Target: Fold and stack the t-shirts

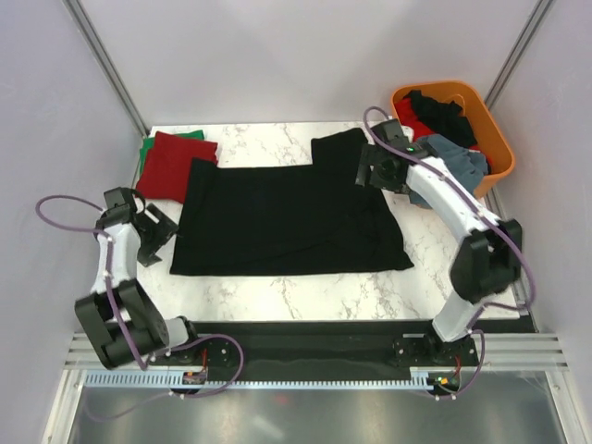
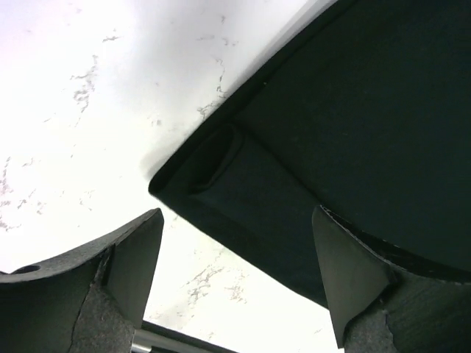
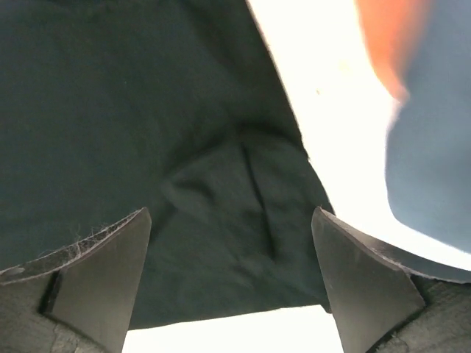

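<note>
A black t-shirt [image 1: 287, 217] lies spread flat across the middle of the table. My left gripper [image 1: 159, 233] hangs open just off its left edge, and the left wrist view shows the shirt's corner [image 2: 221, 176] beyond the parted fingers, held by nothing. Over the shirt's upper right sleeve my right gripper [image 1: 368, 165] is open too; black cloth [image 3: 221, 220] lies loose below its jaws. A folded dark red t-shirt [image 1: 171, 165] rests on a green one [image 1: 148, 148] at the back left. More shirts, black [image 1: 444, 116], red and grey-blue [image 1: 458, 157], sit in the basket.
The orange plastic basket [image 1: 499, 148] stands at the back right corner, beside the right arm. Bare marble table [image 1: 305, 296] shows in front of the black shirt and at its sides. Grey walls close in the table at back and sides.
</note>
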Available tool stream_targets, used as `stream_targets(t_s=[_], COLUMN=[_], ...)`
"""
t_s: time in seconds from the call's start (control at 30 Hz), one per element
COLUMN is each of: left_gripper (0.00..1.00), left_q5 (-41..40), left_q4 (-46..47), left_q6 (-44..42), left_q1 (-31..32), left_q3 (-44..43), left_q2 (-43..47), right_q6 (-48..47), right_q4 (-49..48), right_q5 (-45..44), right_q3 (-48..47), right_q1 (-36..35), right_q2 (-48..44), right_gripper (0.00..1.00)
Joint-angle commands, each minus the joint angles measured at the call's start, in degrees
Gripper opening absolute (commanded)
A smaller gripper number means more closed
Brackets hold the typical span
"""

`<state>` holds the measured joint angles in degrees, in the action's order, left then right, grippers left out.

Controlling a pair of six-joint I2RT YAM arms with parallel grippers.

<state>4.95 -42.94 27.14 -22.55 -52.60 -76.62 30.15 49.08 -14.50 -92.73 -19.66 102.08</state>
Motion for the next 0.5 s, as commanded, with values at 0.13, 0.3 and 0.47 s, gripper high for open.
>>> stream_targets(t_s=[0.13,0.3,0.47], left_gripper=[0.87,0.83,0.8], left_q5=[0.9,2.6,1.0], left_q4=[4.0,4.3,7.1], left_q6=[7.5,18.3,24.2], left_q1=[-1.6,-1.7,-1.7], left_q3=[9.9,15.1,22.8], left_q2=[17.6,23.0,25.9], right_q6=[9.3,14.4,15.1], right_q4=[-3.8,-7.9,-9.9], right_q5=[2.1,7.5,8.0], right_q3=[30.7,49.0,53.2], right_q1=[1.0,1.0,1.1], right_q2=[-30.7,-42.0,-39.1], right_gripper=[0.86,0.72,0.7])
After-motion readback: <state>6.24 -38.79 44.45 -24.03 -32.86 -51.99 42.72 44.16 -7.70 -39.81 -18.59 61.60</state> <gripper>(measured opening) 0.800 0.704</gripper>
